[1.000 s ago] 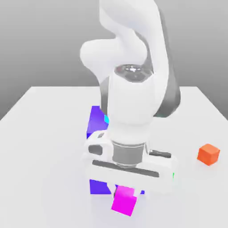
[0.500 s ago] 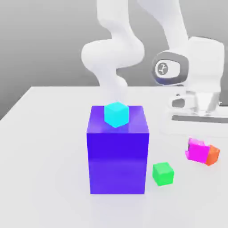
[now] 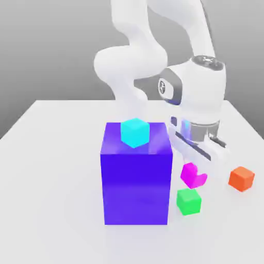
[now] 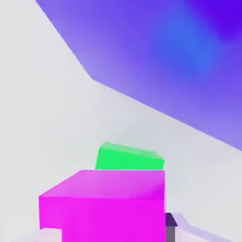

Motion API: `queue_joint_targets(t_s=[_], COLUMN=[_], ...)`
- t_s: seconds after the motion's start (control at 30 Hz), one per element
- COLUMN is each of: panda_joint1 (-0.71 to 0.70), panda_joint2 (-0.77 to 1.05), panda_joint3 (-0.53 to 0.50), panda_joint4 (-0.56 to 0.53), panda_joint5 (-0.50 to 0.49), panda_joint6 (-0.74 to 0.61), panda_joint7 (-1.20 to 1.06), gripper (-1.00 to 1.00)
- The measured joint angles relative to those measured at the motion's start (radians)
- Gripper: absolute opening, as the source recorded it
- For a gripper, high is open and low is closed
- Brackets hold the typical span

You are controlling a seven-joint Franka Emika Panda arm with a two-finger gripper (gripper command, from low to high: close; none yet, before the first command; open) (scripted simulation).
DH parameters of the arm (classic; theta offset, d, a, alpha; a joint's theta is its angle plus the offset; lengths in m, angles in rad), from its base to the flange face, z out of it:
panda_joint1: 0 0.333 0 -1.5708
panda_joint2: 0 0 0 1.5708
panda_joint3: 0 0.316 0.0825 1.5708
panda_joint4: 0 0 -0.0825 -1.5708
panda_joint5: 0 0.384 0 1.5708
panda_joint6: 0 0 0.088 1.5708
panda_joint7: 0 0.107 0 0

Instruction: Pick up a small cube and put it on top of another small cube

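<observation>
Magenta cube (image 3: 191,176) held in the tool (image 3: 195,169); green cube (image 3: 188,201) near.

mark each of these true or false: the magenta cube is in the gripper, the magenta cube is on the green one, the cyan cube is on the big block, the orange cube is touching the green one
1. The magenta cube is in the gripper. True: the gripper is closed on the magenta cube.
2. The magenta cube is stacked on the green one. False: it is held clear of the green cube, which stands on the table.
3. The cyan cube is on the big block. True: it sits on top of the blue-violet block.
4. The orange cube is touching the green one. False: bare table lies between them.
</observation>
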Motion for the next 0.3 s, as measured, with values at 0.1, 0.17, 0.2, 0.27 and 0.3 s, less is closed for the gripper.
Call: queue_joint_targets(t_s=[0.1,0.17,0.2,0.27,0.3], panda_joint1=[0.0,0.0,0.0,0.0,-0.001], panda_joint2=[0.065,0.065,0.065,0.08,0.069], panda_joint3=[0.001,0.001,0.001,0.001,0.001], panda_joint4=[0.003,0.003,0.003,0.004,0.003], panda_joint5=[0.005,0.005,0.005,0.005,0.004], panda_joint6=[0.062,0.062,0.062,0.074,0.064], panda_joint7=[-0.003,-0.003,-0.003,-0.003,-0.002], gripper=[1.0,1.0,1.0,1.0,1.0])
